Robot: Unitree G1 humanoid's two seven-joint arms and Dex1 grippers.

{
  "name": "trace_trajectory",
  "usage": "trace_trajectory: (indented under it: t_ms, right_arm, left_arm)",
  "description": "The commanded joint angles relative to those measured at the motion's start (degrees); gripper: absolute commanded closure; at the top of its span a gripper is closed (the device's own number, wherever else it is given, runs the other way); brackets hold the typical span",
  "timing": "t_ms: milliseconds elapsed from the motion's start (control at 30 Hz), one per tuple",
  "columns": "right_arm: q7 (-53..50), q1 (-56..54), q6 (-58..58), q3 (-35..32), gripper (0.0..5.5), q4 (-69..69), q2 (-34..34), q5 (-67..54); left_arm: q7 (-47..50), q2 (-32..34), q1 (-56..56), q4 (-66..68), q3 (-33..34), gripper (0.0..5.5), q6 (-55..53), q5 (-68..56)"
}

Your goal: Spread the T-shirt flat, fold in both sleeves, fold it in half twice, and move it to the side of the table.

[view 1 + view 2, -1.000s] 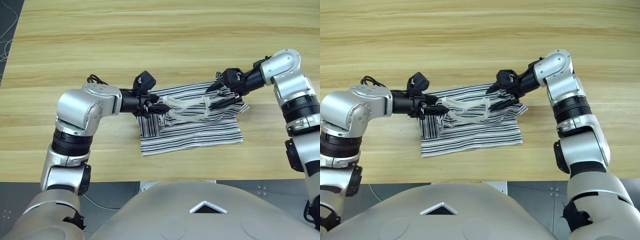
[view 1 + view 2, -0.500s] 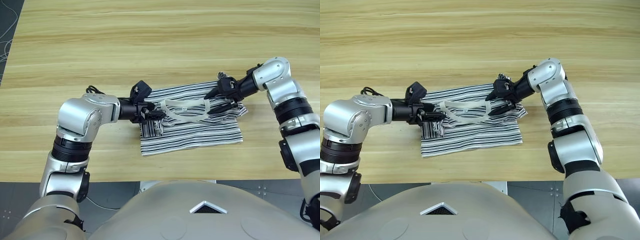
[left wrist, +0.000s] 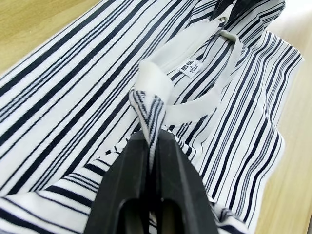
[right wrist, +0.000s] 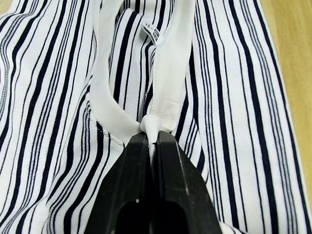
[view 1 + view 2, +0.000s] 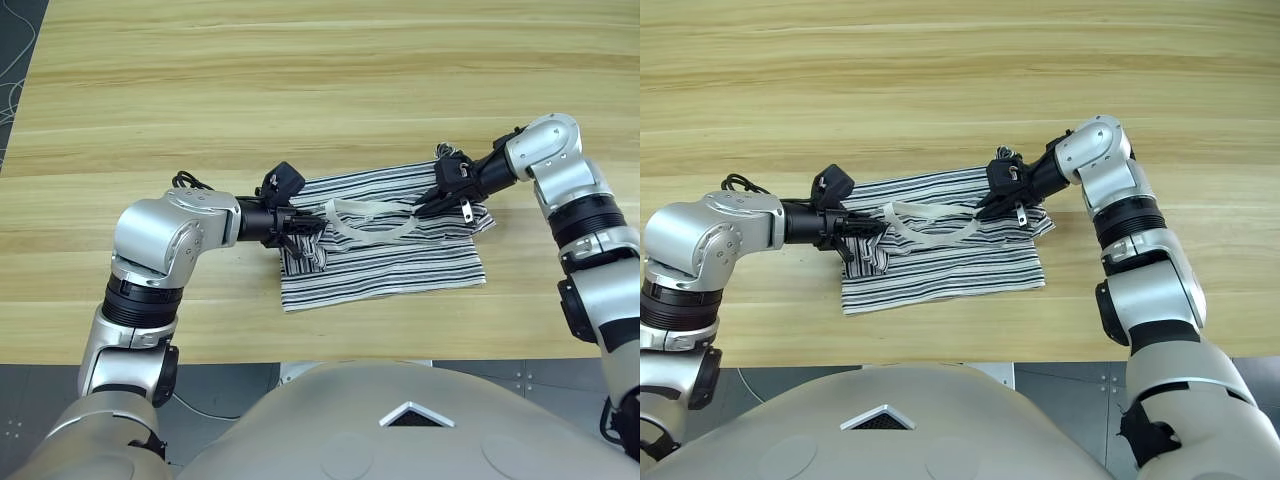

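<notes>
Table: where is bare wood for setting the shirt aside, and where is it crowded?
The table is bare across the whole far side beyond the T-shirt. A thin strip runs between it and the near edge. Crowded: the middle, where left pincer and right pincer each pinch the shirt.

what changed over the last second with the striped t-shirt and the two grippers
The right gripper came lower and shut its spread fingers on the white collar band of the black-and-white striped T-shirt. The left gripper sank a little, pinched on the collar's other end. The shirt kept its place on the light wooden table.
</notes>
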State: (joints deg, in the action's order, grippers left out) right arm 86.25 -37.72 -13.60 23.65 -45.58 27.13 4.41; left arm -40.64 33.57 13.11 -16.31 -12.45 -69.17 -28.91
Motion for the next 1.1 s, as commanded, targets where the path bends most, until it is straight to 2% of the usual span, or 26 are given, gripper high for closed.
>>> trace_trajectory:
  t_ms: [33,267,333,467,667,833,933,1100]
  right_arm:
    - [-0.4,-1.1,-0.4,-0.3,5.39,0.4,0.1,0.6]
    - [1.9,-0.5,1.0,-1.4,5.39,4.2,1.6,-1.6]
    - [4.0,-0.4,4.9,-3.5,5.39,6.6,2.0,-4.9]
    - [5.4,-0.9,8.5,-5.6,5.39,7.7,3.0,-7.5]
    - [5.6,-1.5,9.1,-6.3,5.39,9.0,3.9,-8.2]
    - [6.2,1.2,15.2,-5.1,5.39,19.1,8.2,-14.7]
    - [6.2,4.3,18.6,-1.5,5.39,26.4,12.1,-18.4]
    - [6.2,9.3,24.6,1.9,5.39,39.9,17.2,-24.0]
  left_arm:
    - [0.5,0.6,-0.1,-1.0,0.9,5.38,0.3,-0.3]
    - [-0.5,1.7,0.6,0.5,0.2,5.38,4.6,1.5]
    - [-2.4,4.3,1.6,1.7,-0.2,5.38,13.1,5.1]
    - [-7.0,7.6,3.0,3.0,1.9,5.38,22.8,6.9]
    - [-15.2,12.8,2.4,10.0,2.0,5.38,35.3,10.7]
    - [-22.5,16.0,1.6,12.6,1.9,5.38,45.8,13.0]
    - [-25.3,17.4,-1.2,9.8,2.2,5.38,49.7,13.1]
    - [-28.6,20.4,-6.4,-5.8,4.3,5.38,50.0,9.2]
